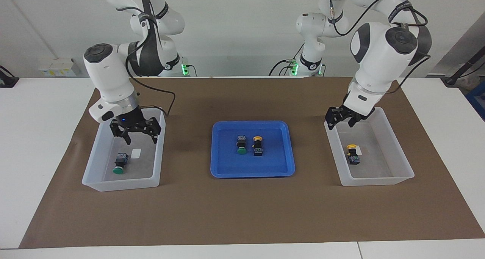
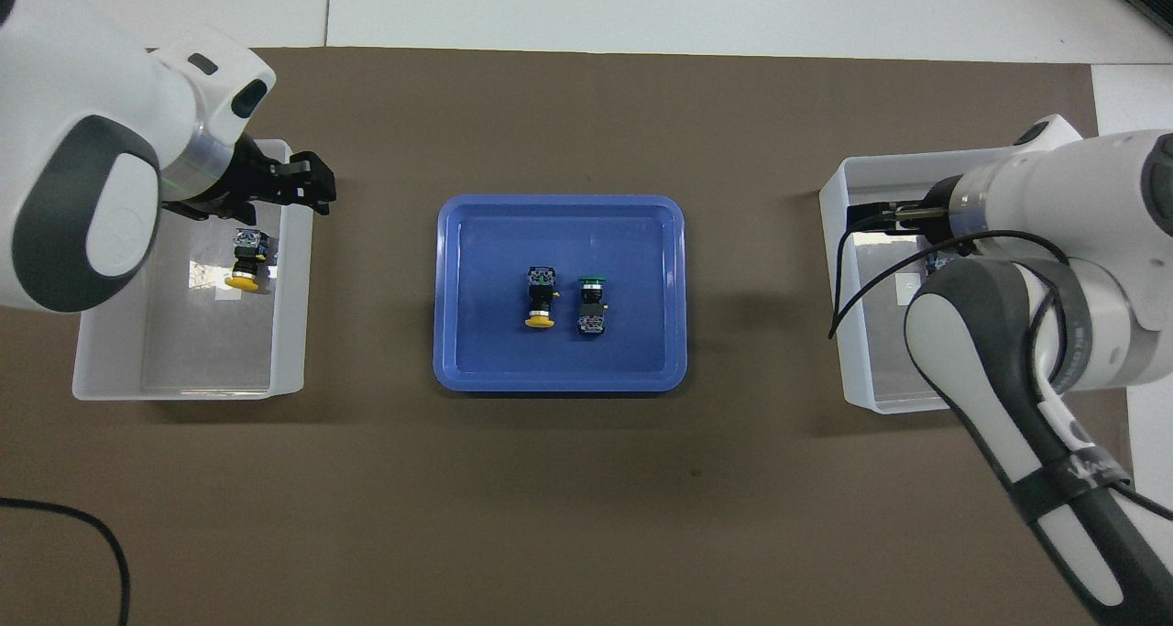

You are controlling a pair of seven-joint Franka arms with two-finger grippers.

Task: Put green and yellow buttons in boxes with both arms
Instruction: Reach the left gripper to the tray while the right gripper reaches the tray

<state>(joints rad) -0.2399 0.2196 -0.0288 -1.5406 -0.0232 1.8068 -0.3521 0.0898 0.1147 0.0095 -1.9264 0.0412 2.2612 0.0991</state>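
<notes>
Above the two translucent whitish plastic boxes, both pincers hang released and empty.
Right pincer [image 1: 139, 137] over the green-capped button's [image 1: 119, 166] box [image 1: 161, 153]; left pincer [image 1: 341, 121] over the yellow-capped button's [image 1: 352, 153] box [image 1: 401, 156]; two more buttons [image 1: 249, 144] lie in the shallow blue tray [image 1: 227, 168].

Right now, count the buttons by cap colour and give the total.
Green buttons: 2, one in a box, one in the blue tray.
Yellow buttons: 2, one in the other box, one in the tray.
Total: 4
</notes>
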